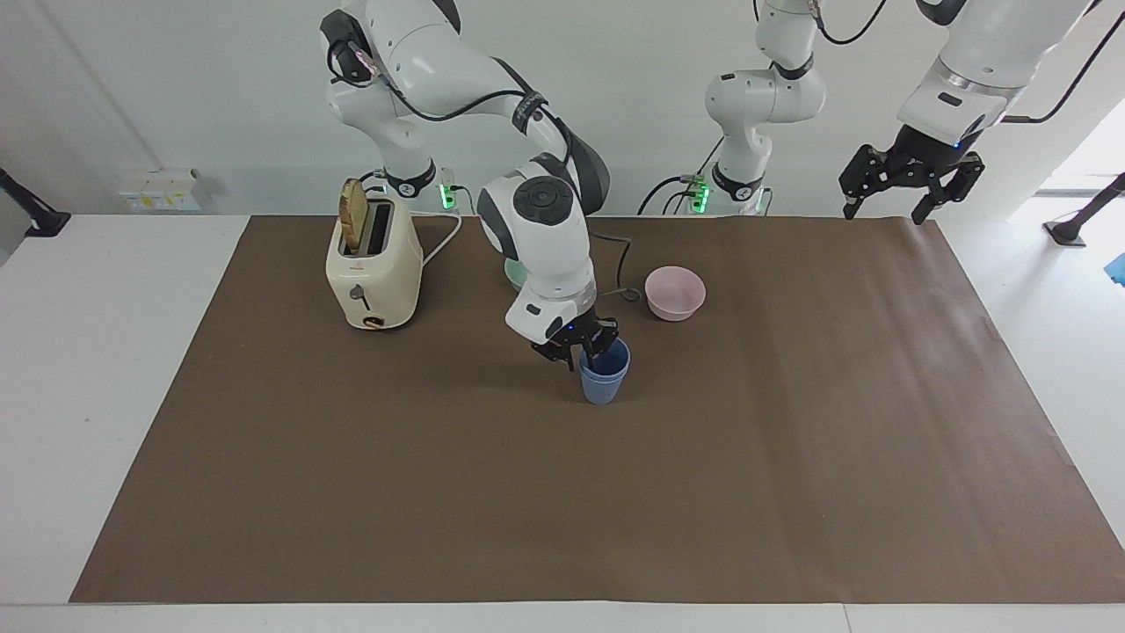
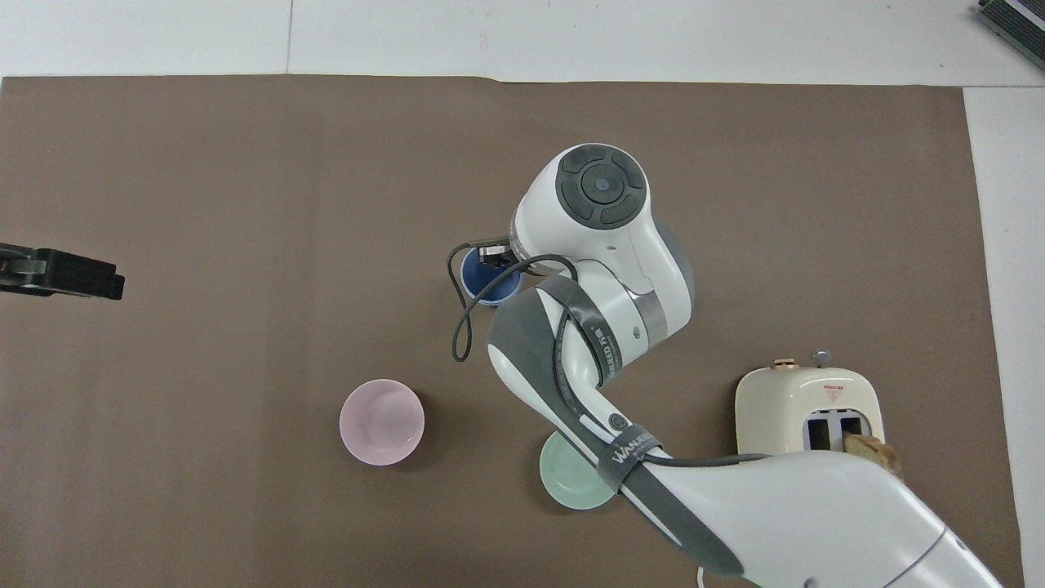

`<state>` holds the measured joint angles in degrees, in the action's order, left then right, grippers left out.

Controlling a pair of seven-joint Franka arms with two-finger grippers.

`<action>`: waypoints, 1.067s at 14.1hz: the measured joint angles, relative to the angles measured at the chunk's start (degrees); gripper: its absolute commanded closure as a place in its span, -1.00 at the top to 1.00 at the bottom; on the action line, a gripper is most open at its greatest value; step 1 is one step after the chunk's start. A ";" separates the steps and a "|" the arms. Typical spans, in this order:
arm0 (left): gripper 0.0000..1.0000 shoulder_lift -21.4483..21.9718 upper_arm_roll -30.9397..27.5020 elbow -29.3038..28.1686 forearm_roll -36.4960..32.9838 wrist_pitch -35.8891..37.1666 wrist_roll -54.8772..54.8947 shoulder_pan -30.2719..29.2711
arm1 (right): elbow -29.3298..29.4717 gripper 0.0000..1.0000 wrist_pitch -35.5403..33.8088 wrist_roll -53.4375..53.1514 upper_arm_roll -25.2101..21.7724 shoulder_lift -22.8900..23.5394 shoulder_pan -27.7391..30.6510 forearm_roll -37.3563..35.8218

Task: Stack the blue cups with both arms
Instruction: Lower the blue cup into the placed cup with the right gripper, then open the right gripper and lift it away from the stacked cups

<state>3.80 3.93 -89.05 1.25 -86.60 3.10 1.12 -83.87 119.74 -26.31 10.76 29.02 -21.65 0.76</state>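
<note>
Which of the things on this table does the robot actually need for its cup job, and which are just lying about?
Part of the job:
- blue cups, one nested inside the other, mid-table
- right gripper, at the cups' rim
- left gripper, waiting raised over the left arm's end of the table

Just lying about:
- pink bowl
- green bowl
- toaster with toast

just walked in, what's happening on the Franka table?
The right arm's end effector is at the rim of the blue cups, which sit nested as one stack on the brown mat, farther from the robots than the pink bowl. The left end effector waits, open, over the mat's edge at its own end.
</note>
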 measured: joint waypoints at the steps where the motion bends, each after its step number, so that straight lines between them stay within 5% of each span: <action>1: 1.00 0.01 0.00 -0.03 0.00 0.00 0.00 0.00 | 0.05 1.00 0.09 0.00 0.00 -0.04 0.00 0.00; 7: 1.00 0.05 0.00 -0.07 0.01 0.00 0.00 0.00 | 2.30 1.00 -3.21 0.00 -0.25 -1.69 0.49 -0.02; 15: 1.00 0.03 -0.16 -0.44 0.02 -0.03 0.00 -0.23 | 4.60 1.00 -16.60 1.46 -0.84 -13.75 11.11 -0.43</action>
<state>3.83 3.77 -89.50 1.27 -86.63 3.10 0.89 -79.27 103.14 -24.84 9.91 15.27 -10.54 0.33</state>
